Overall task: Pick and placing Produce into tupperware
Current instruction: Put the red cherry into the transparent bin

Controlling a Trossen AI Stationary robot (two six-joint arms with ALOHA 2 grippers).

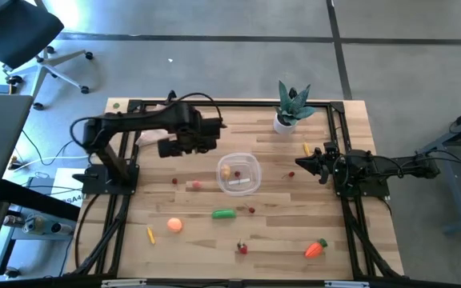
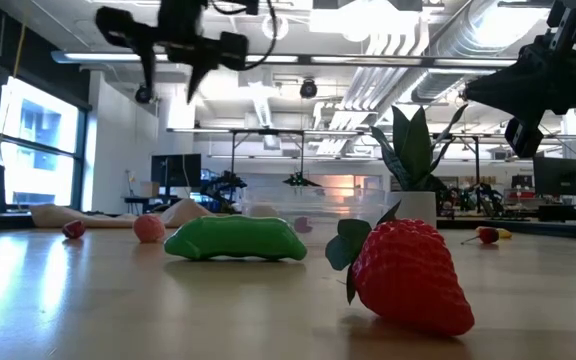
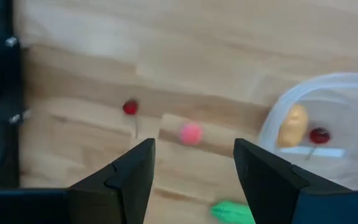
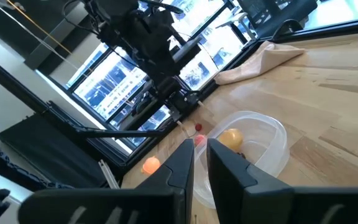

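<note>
Red strawberry (image 2: 408, 275) up close on desk (image 1: 294, 240). Left hand (image 3: 193, 163) wide above. Right hand (image 4: 201, 163) narrow, holding nothing.

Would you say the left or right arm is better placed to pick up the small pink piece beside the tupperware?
Probably left: the left pincer hangs open above the pink piece, while the right pincer waits across the tupperware.
</note>
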